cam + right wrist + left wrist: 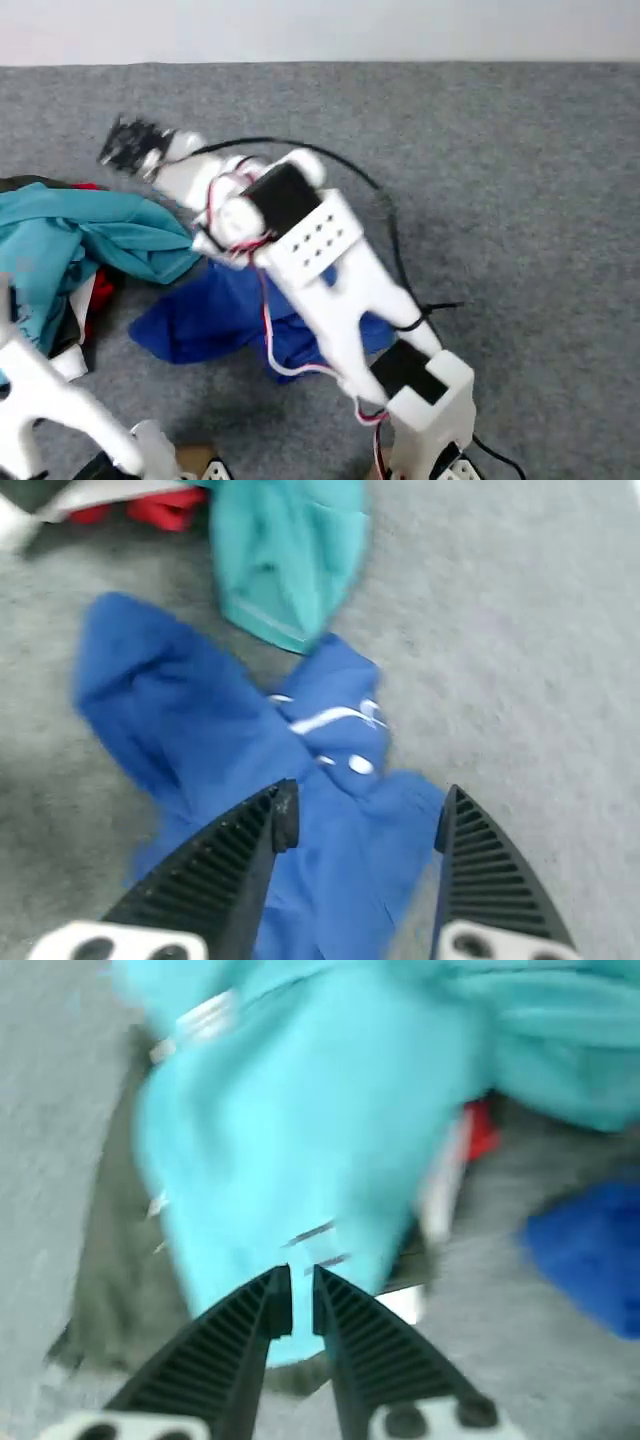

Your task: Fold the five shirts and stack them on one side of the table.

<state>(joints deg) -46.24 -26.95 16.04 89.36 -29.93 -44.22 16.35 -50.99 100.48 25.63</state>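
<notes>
Grey table [520, 180] under everything, its right half bare. Across the middle in the high view, white right arm [330, 280], stretched from the near edge toward the far left. Down in the near left corner, left arm [50, 395]. At the table's left side, teal shirt [90, 235] bunched on top of a heap. Just beside it toward the middle, touching, blue shirt [210, 310], crumpled and partly under the right arm. Beneath the teal one, scraps of red cloth [103, 285] and dark cloth [110, 1260]. Over the blue shirt, right gripper [367, 805], jaws wide apart, empty. Over the teal shirt's edge, left gripper [300, 1290], jaws all but together; no telling whether cloth is pinched.
</notes>
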